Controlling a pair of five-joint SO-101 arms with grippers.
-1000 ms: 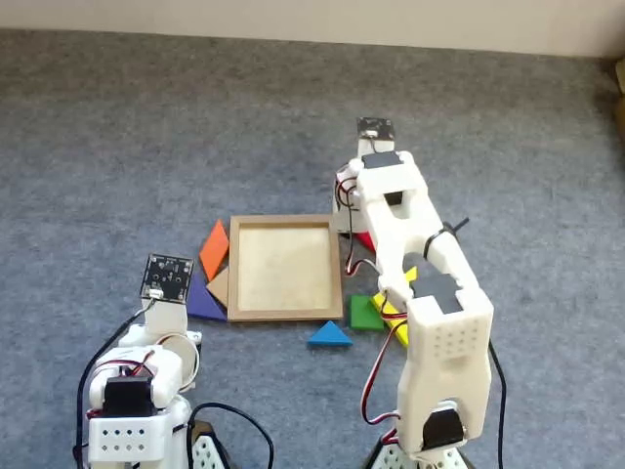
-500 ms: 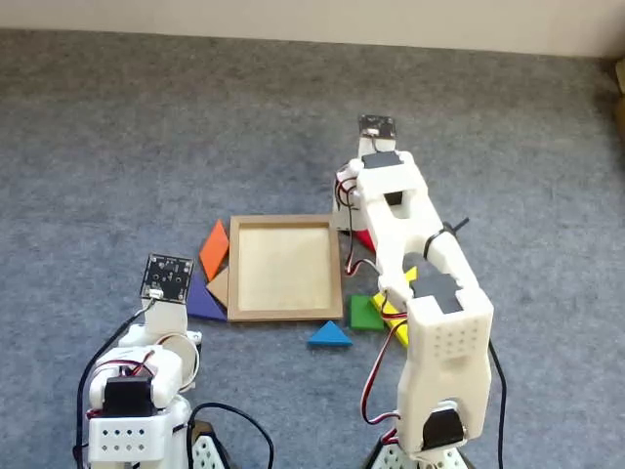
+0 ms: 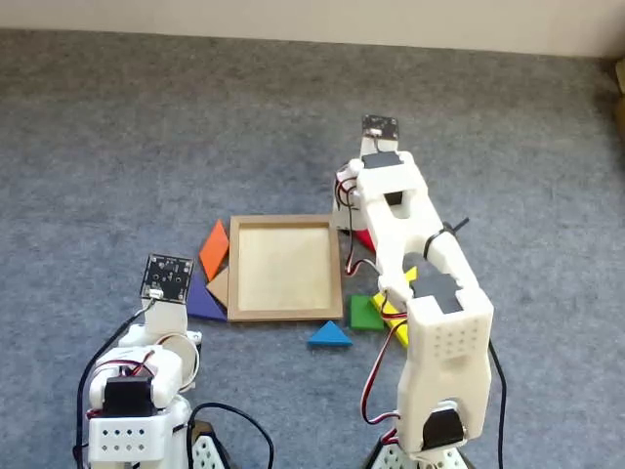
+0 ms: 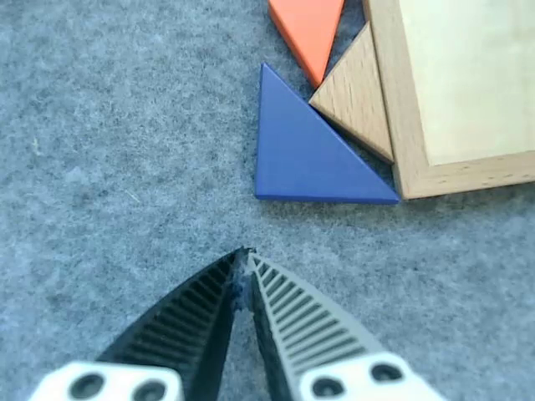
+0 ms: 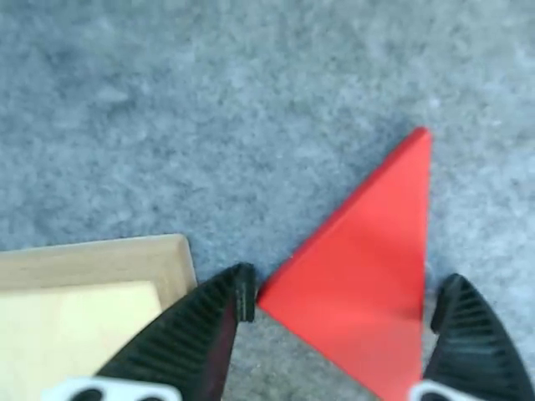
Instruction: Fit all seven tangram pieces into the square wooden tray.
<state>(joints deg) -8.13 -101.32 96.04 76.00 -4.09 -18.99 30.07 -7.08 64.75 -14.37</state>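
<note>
While the right gripper (image 5: 347, 292) stands open astride the red triangle (image 5: 368, 267), whose tip points far beside the far right corner of the tray (image 3: 285, 220), the left gripper (image 4: 245, 263) is clenched empty by the blue triangle (image 4: 301, 154).

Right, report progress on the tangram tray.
Done: nothing; the square wooden tray is empty. In hand: the right tool stands open astride the red triangle on the carpet. To do: all seven pieces, including the blue triangle before the shut left tool.
</note>
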